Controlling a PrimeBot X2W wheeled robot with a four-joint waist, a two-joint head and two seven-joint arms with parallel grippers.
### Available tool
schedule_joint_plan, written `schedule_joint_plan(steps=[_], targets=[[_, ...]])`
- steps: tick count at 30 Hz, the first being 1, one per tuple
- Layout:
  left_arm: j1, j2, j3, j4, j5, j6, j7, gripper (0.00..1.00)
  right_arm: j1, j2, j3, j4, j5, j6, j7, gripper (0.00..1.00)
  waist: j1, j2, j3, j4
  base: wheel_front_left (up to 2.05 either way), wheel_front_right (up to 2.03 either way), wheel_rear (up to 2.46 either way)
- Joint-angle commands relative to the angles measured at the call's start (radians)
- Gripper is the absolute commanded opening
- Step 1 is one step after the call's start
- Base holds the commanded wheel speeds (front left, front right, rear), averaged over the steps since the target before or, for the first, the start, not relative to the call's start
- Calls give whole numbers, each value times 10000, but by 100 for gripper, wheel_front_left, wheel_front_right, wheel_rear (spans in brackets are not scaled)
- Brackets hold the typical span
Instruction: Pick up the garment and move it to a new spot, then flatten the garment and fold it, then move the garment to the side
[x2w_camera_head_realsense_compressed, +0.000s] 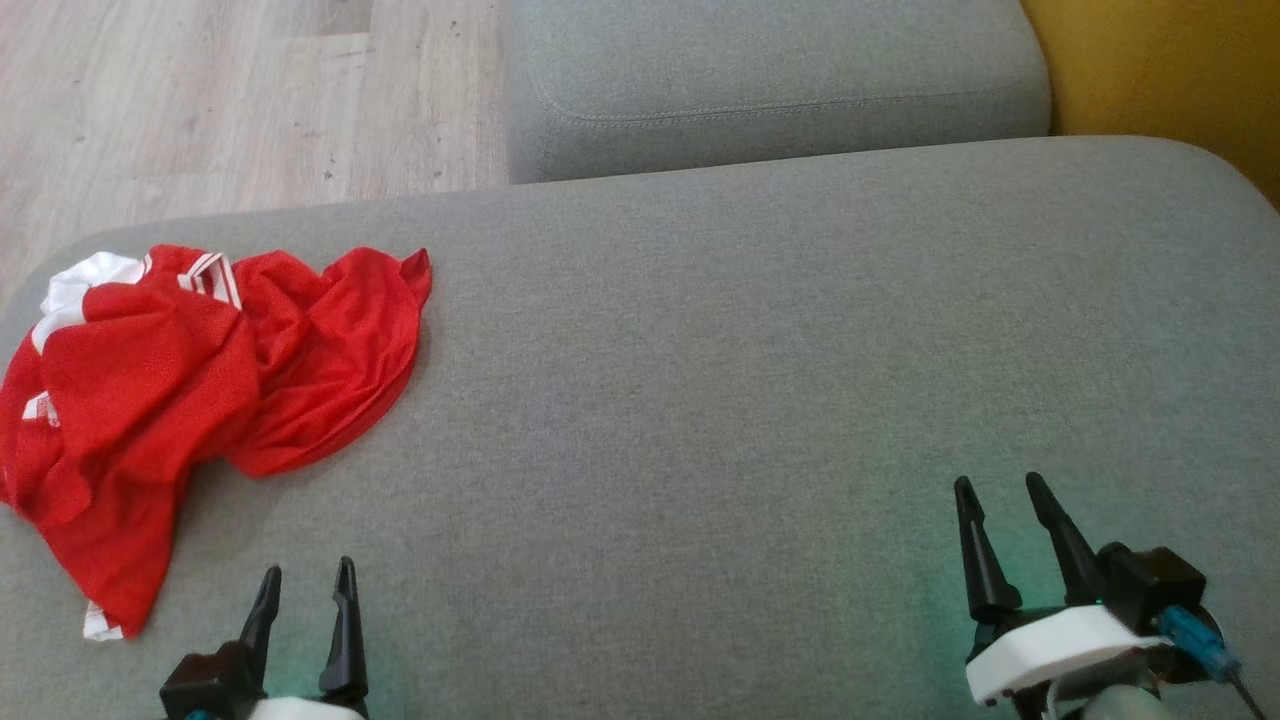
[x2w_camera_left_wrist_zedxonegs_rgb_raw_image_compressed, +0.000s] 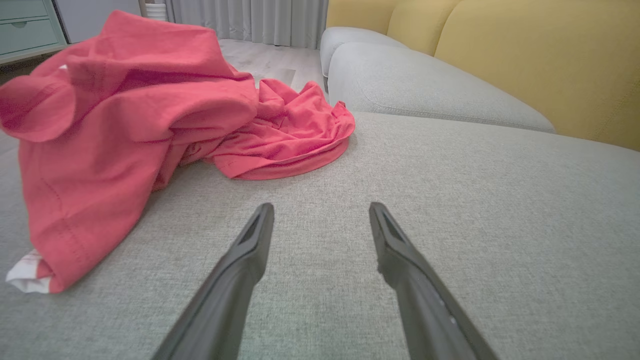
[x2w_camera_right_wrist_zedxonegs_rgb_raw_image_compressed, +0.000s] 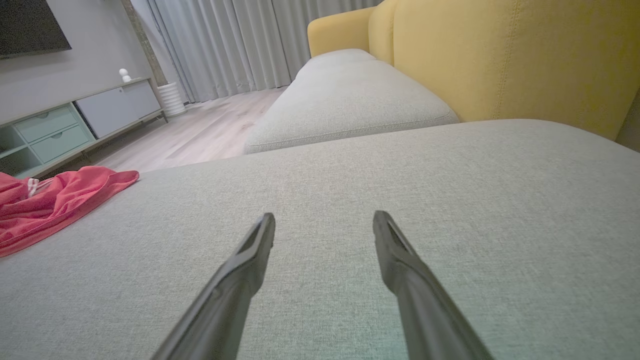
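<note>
**Item 1 — red shirt** (x2w_camera_head_realsense_compressed: 200, 400). It has white trim at the collar, the sleeve and the hem. It lies crumpled in a heap at the left end of the grey seat cushion (x2w_camera_head_realsense_compressed: 750, 350), close to that cushion's far left corner. In the left wrist view one fold stands raised, while a rounded lobe lies flat toward the cushion's middle. Nothing holds it and it touches neither hand.

**Item 2 — left hand** (x2w_camera_head_realsense_compressed: 309, 567). The two dark fingers are spread wide with nothing between them. It is at the near edge of the cushion, near the shirt's white-edged corner, which lies to its left. Only bare grey fabric lies ahead of the fingertips. Whether it rests on the cushion or hangs just over it cannot be told.

**Item 3 — right hand** (x2w_camera_head_realsense_compressed: 997, 480). The fingers are likewise wide apart and empty. It is over the right part of the cushion, well apart from the shirt, with a faint green glow on the fabric beside it.

**Item 4 — surroundings.** A second grey cushion (x2w_camera_head_realsense_compressed: 770, 90) lies beyond the first. A yellow backrest (x2w_camera_head_realsense_compressed: 1160, 70) is at the far right and a pale wood floor (x2w_camera_head_realsense_compressed: 200, 100) at the far left. The right wrist view shows grey curtains (x2w_camera_right_wrist_zedxonegs_rgb_raw_image_compressed: 225, 45) and a low cabinet (x2w_camera_right_wrist_zedxonegs_rgb_raw_image_compressed: 75, 120) with pale green drawers.
</note>
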Motion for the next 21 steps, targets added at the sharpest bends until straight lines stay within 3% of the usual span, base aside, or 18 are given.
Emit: schedule_joint_plan(steps=[1, 21], targets=[[-502, 92, 387, -254, -5, -31, -124, 100, -265, -199, 191, -262, 103, -7, -136, 100, 0, 0, -6, -9, 0, 0, 0], [-588, 30, 382, -321, 17, -95, -124, 100, -190, -264, 190, -326, 172, -7, -136, 100, 0, 0, -38, 128, 0, 0, 0]])
